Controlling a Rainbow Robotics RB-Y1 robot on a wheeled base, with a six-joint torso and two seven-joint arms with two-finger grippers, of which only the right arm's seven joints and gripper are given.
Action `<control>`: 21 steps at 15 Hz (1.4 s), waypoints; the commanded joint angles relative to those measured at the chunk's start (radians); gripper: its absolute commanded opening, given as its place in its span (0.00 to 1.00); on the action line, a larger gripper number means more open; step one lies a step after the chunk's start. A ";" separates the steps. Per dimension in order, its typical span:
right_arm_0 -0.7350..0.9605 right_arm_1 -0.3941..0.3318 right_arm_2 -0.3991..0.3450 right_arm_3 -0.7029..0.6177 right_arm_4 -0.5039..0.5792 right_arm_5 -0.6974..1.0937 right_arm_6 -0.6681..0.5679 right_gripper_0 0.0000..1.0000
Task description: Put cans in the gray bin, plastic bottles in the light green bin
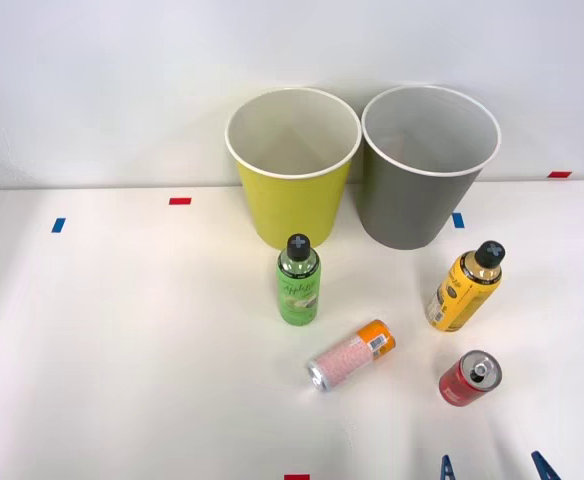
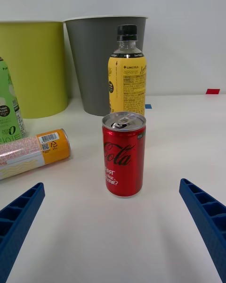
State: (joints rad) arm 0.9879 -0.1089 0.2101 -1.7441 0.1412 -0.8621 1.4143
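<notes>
Currently nothing is binned: both cans (image 1: 350, 355) and both plastic bottles (image 1: 298, 283) remain on the table (image 1: 122, 350); right gripper (image 2: 113, 217) wide open, empty, facing the red can (image 2: 124, 154).

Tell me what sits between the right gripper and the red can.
Nothing: in the right wrist view, bare white table separates the open right gripper from the upright red can.

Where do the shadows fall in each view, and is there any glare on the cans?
Front view: soft, even light; the red can and the pink can cast faint shadows on the white table, with no strong glare. Right wrist view: a thin shadow lies under the red can, whose silver top gives a mild shine; the open right gripper fingers look sharp.
</notes>
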 commanded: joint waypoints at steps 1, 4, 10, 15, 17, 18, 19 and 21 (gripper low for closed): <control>0.000 0.000 0.000 0.000 0.000 0.000 0.000 1.00; 0.000 0.000 0.000 0.000 0.000 0.000 0.000 1.00; 0.000 0.000 0.000 0.000 0.000 0.000 0.000 1.00; 0.000 0.000 0.000 0.000 0.000 0.000 0.000 1.00; 0.000 0.000 0.000 0.000 0.000 0.000 0.000 1.00; 0.000 0.000 0.000 0.000 0.000 0.000 0.000 1.00; 0.000 0.000 0.000 0.000 0.000 0.000 0.000 1.00; 0.000 0.000 0.000 0.000 0.000 0.000 0.000 1.00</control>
State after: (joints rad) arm 0.9879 -0.1089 0.2101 -1.7441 0.1412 -0.8621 1.4143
